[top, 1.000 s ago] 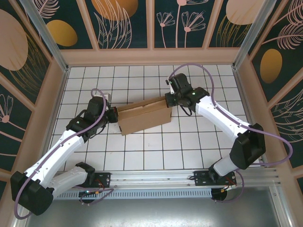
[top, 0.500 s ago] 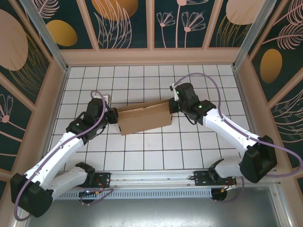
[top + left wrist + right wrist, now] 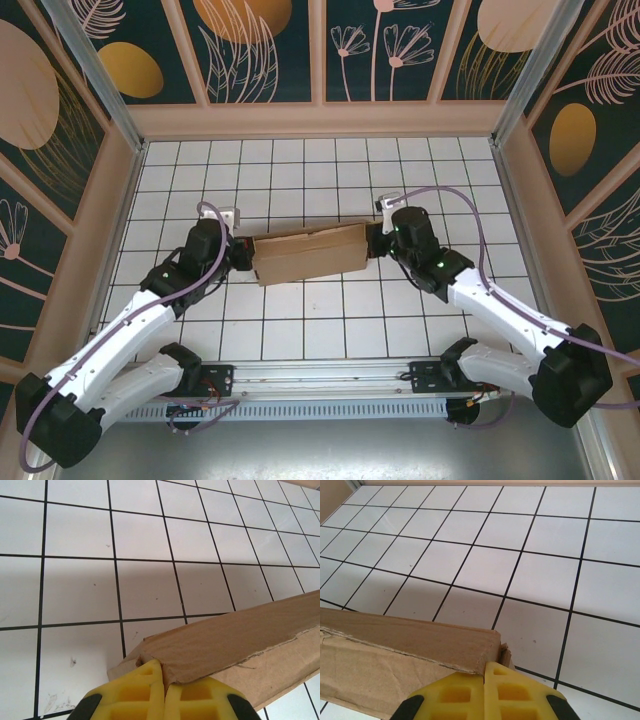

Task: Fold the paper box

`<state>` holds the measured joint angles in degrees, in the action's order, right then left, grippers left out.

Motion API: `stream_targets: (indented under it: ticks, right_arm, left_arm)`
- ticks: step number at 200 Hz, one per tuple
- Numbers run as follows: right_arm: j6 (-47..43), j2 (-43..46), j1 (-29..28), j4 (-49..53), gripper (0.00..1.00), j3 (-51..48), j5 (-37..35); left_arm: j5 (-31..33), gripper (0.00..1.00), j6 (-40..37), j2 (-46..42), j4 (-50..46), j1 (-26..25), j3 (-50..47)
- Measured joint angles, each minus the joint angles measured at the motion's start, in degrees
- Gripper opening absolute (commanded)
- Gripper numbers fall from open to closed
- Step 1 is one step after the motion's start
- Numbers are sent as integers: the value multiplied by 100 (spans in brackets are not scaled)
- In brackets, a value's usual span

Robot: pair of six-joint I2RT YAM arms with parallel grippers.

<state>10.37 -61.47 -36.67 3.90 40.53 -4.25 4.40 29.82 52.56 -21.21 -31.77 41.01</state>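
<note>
The paper box [image 3: 310, 254], a brown cardboard strip folded shallow, is held up above the middle of the white gridded table, between the two arms. My left gripper [image 3: 246, 256] is shut on its left end. In the left wrist view the yellow fingertips [image 3: 150, 680] pinch the cardboard edge of the box [image 3: 235, 640], and the left gripper [image 3: 164, 676] shows no gap. My right gripper [image 3: 373, 241] is shut on the box's right end. In the right wrist view the right gripper [image 3: 484, 674] clamps the top corner of the box [image 3: 410, 640], whose long wall runs off to the left.
Wooden walls [image 3: 310, 120] with painted panels enclose the table on three sides. An aluminium rail [image 3: 330, 372] with the arm bases runs along the near edge. Open white tiles [image 3: 320, 310] lie in front of and behind the box.
The right arm has swung toward the near edge, bringing the box's right end with it. The box now lies nearly level instead of slanted. Both grippers stay shut.
</note>
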Motion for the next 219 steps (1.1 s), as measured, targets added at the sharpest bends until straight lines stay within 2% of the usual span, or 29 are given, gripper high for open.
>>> stream_targets:
  ticks: [12, 37, 75, 131, 144, 151, 180, 192, 219]
  right_arm:
    - [0, 15, -4, -72, 6, -33, 2]
    - [-68, 15, -9, -92, 25, -33, 13]
    - [-127, 48, -9, -42, 41, -24, 136]
    - [-295, 699, 4, -116, 53, 68, 551]
    - [-299, 841, 28, -197, 51, 70, 671]
    - [-295, 892, 50, -227, 47, 81, 730]
    - [-186, 761, 111, -238, 11, 361, 872]
    - [-63, 546, 127, -216, 1, 595, 929]
    - [166, -37, 127, -144, 0, 999, 1075]
  left_arm:
    - [83, 0, 0, 7, 2, -39, 0]
    - [236, 0, 0, 52, 61, -66, -20]
    - [385, 0, 2, 81, 319, -125, -144]
    - [518, 0, -44, 68, 424, -243, -203]
    - [518, 0, -66, 70, 435, -245, -205]
    - [522, 0, -70, 70, 450, -249, -210]
    - [557, 0, -109, 70, 457, -275, -214]
    - [570, 0, -109, 70, 457, -275, -214]
    - [612, 0, -111, 70, 479, -302, -236]
